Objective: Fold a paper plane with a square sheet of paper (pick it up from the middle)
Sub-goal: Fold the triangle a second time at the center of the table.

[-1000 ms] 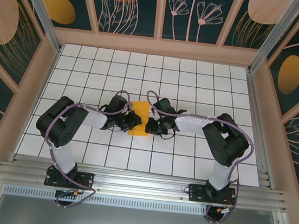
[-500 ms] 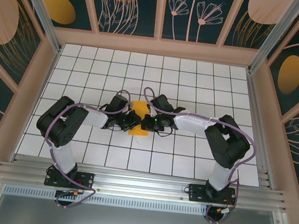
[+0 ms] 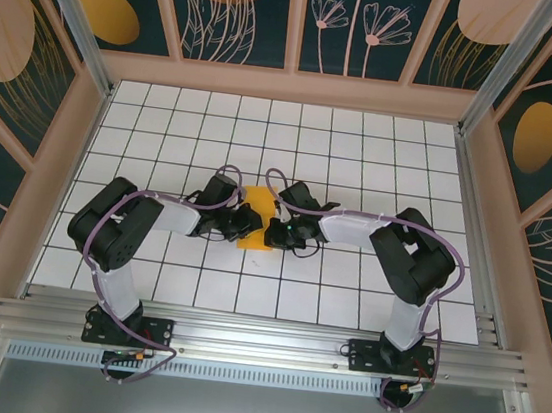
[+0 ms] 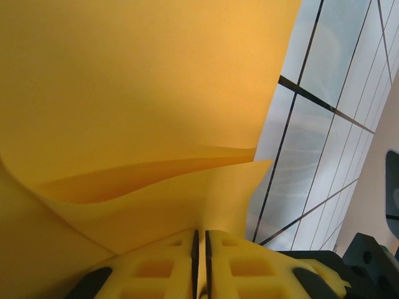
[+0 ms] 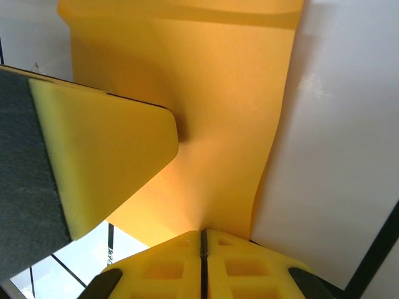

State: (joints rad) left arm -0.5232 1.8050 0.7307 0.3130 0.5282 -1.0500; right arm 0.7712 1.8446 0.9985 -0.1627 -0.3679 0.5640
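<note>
The square sheet of paper [image 3: 257,218] is orange-yellow and folded into a strip about one tile wide, lying mid-table with no pointed plane shape to it. My left gripper [image 3: 245,225] meets its left edge and my right gripper [image 3: 275,231] its right edge. In the left wrist view the sheet [image 4: 143,93] curls up in two layers, and one layer runs into the narrow slit of my left gripper [image 4: 200,232], which is opening slightly. In the right wrist view the sheet [image 5: 218,124] enters my shut right gripper [image 5: 203,232]. A yellow pad [image 5: 106,156] of the left gripper presses on the sheet.
White grid tiles [image 3: 363,157] cover the table. Wooden-framed dark wall panels [image 3: 240,11] with orange ovals close it in at the back and sides. An aluminium rail [image 3: 259,341] runs along the near edge by the arm bases.
My right gripper has shifted slightly left against the sheet's right edge. The left gripper and the sheet stay almost where they were.
</note>
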